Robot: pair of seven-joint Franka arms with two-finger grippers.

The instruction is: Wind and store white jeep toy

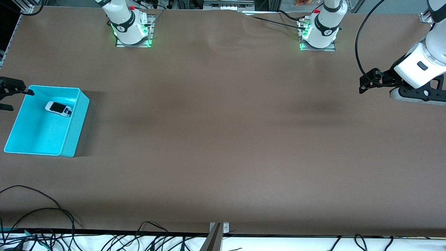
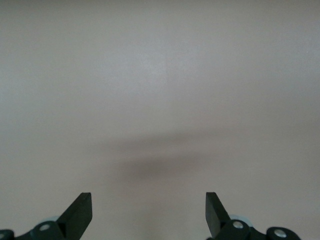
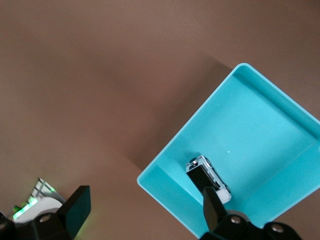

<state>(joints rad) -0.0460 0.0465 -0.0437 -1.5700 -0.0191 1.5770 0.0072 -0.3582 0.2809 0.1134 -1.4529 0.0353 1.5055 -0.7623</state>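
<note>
The white jeep toy (image 1: 58, 108) already lies in the cyan bin (image 1: 75, 120), at nine o'clock on the desk (image 1: 223, 139). Right tool (image 1: 12, 96) hangs wide over its rim, apparently just emptied. Left tool (image 1: 371, 81) waits wide at three o'clock.

No text, label or number can be read anywhere. The round marks on the arm bases (image 1: 129, 24) are illegible.

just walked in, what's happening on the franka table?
The white jeep toy lies inside the cyan bin at the right arm's end of the table. The right claw is open and holds nothing, hanging over the bin's edge. The left claw waits open over bare table at the left arm's end. Nothing is being held.
</note>
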